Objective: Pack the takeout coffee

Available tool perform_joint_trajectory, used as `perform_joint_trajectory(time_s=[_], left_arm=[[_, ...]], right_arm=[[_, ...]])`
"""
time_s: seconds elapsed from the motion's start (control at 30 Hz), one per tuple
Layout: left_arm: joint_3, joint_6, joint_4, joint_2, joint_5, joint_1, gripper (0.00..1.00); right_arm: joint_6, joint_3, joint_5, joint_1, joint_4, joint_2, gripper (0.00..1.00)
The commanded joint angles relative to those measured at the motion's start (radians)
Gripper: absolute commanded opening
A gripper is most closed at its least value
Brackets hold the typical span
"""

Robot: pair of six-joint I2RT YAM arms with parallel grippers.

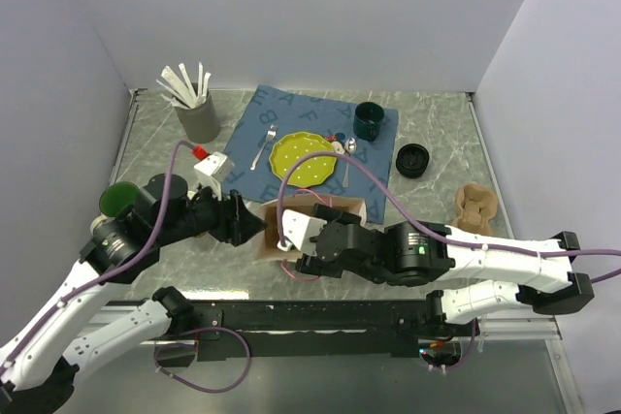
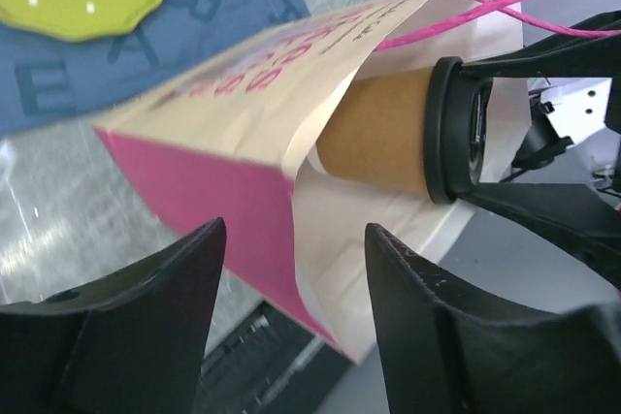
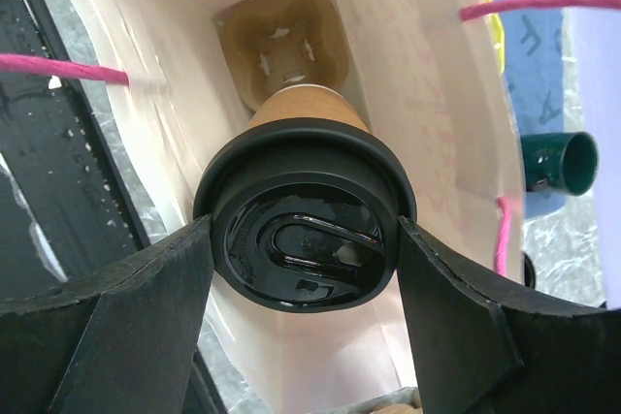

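Clearly, the coffee [image 3: 306, 196] is in the right gripper [image 3: 303, 249]. Its two fingers press on opposite sides of the black lid and stand wide because the lid is wide. The cup is partly inside the mouth of the bag [image 3: 408, 94]: the paper body is past the rim and the lid is outside it. The long axis of the cup runs along the depth of the bag, bottom first, and points almost straight at the carrier [image 3: 286, 50] on the bag's floor. The coming move is therefore probably a push along this same axis until the base meets a hole of the carrier. Which hole it aims at is hard to tell, since the cup hides part of the carrier.

The left gripper [image 2: 296, 239] is at the outer side of the bag. Its jaws are apart, and the pink side wall is just ahead of them, not pinched. Only the right arm carries the cup; the left is near the wall and could steady it.

The pink handles [image 3: 68, 70] cross the mouth on both sides of the cup and may catch the fingers. The bag walls are also close to both fingers. The mug [image 1: 370, 121] and the plate [image 1: 303, 159] are on the cloth [image 1: 254, 133] beyond the bag, well apart and not in the way.
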Motion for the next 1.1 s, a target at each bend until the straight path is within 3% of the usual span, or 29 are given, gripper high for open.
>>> perform_joint_trajectory(time_s=[0.0, 0.2, 0.4, 0.5, 0.6, 0.7, 0.77, 1.07], left_arm=[[0.071, -0.111, -0.146, -0.04, -0.018, 0.004, 0.66], [0.079, -0.167, -0.22, -0.038, -0.038, 0.004, 0.65], [0.042, -0.165, -0.171, -0.014, -0.007, 0.004, 0.56], [0.028, -0.136, -0.151, -0.011, 0.008, 0.004, 0.47], [0.007, -0.124, -0.091, -0.032, 0.043, 0.004, 0.32], [-0.025, -0.098, -0.025, -0.066, 0.072, 0.004, 0.07], [-0.042, -0.053, 0.004, -0.09, 0.082, 0.004, 0.01], [-0.09, 0.076, 0.11, -0.11, 0.192, 0.004, 0.01]], right_arm=[[0.063, 0.037, 0.031, 0.042, -0.005, 0.031, 0.46], [0.087, 0.026, 0.051, 0.049, 0.032, 0.044, 0.46], [0.102, 0.011, 0.065, 0.075, 0.029, 0.053, 0.46], [0.102, -0.017, 0.082, 0.104, 0.026, 0.059, 0.46], [0.108, -0.033, 0.086, 0.108, 0.02, 0.067, 0.46], [0.097, -0.029, 0.12, 0.108, 0.02, 0.079, 0.46], [0.074, -0.01, 0.169, 0.108, 0.023, 0.097, 0.46], [-0.05, 0.078, 0.142, 0.03, 0.024, 0.142, 0.47]])
